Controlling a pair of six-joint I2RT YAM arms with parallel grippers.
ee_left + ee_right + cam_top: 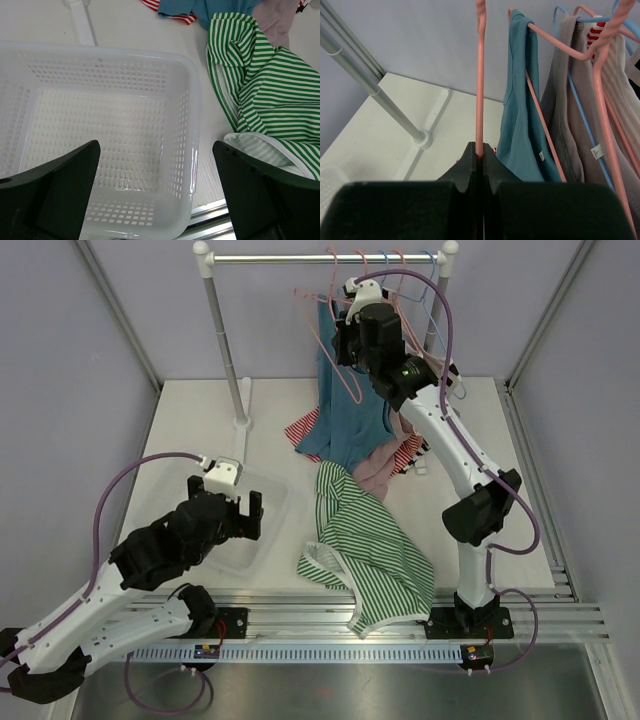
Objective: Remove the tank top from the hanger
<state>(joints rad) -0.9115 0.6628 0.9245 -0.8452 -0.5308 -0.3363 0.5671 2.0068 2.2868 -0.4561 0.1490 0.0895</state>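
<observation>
The right jaws are clamping shut on the thin bar of a pink hanger, which is running straight up from between them. At 1 o'clock from them the teal tank top is hanging from a pink hanger arm on the rail. I cannot tell whether that arm belongs to the gripped hanger. Further toward 3 o'clock a grey garment and other clothes are hanging on pink and blue hangers.

The left jaws are standing wide apart, holding nothing, and hovering over the white basket. The basket's perforated floor is showing all across.

At 3 o'clock from the basket a green-striped top is lying crumpled on the desk, with one end spilling over the near edge. At 12 o'clock from it, under the rail, a red-striped cloth and a pink cloth are lying in a heap, and the tank top's hem is coming down onto them.

The desk is white. The rack's post is standing on it at 11 o'clock. Pale lilac walls are closing in the back and both sides.
</observation>
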